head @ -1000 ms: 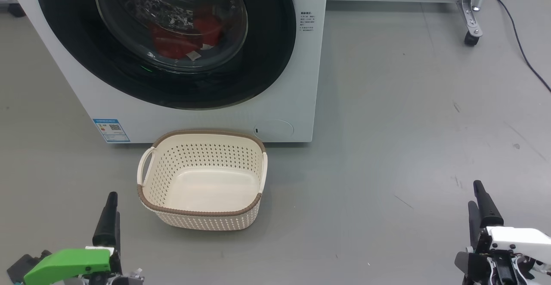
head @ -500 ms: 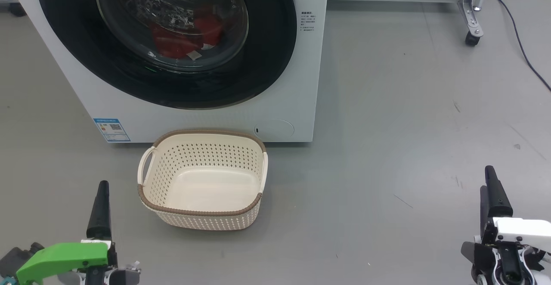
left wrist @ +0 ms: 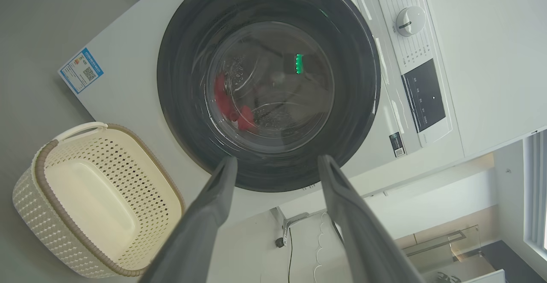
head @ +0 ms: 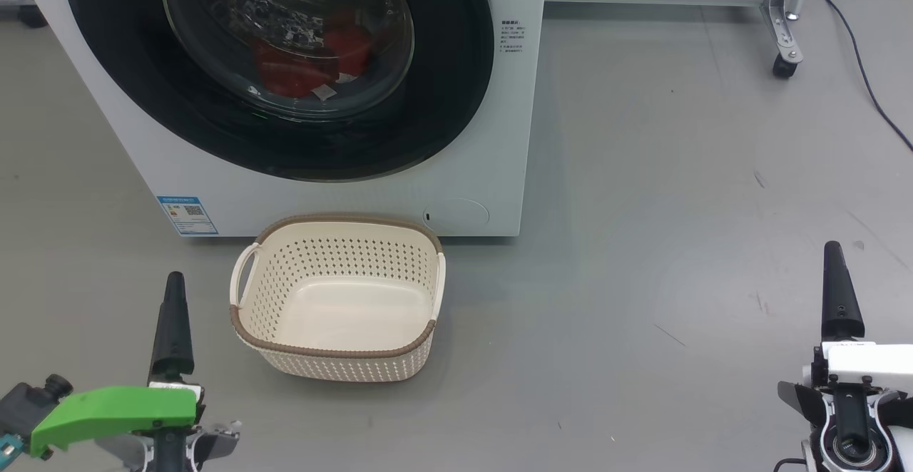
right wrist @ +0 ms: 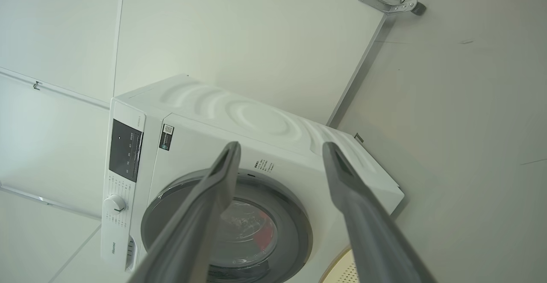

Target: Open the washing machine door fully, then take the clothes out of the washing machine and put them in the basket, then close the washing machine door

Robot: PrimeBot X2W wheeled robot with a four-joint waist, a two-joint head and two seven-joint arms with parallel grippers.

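Note:
The washing machine (head: pixel 342 194) stands at the upper left of the head view. Its round black door (head: pixel 442 101) lies flat against the front. Through the glass the red clothes (head: pixel 289 76) show low in the drum. The cream basket (head: pixel 246 329) sits on the floor against the machine's front, with nothing in it. My left gripper (head: pixel 173 283) is left of the basket and my right gripper (head: pixel 833 251) far to its right, both over bare floor. In the wrist views the left gripper (left wrist: pixel 277 160) and right gripper (right wrist: pixel 281 146) stand open, the left pointing at the door (left wrist: pixel 183 103) from a distance, the right at the machine's side edge.
A metal frame leg on a caster (head: pixel 783 65) stands at the back right, with a black cable (head: pixel 863 73) trailing over the grey floor beside it. The control panel and knob (left wrist: pixel 408 20) sit above the door. A blue sticker (head: pixel 187 215) marks the machine's lower left front.
Both grippers have risen in the head view, toward the machine, the right one also drifting right. Their jaws stay open. The camera has shifted slightly.

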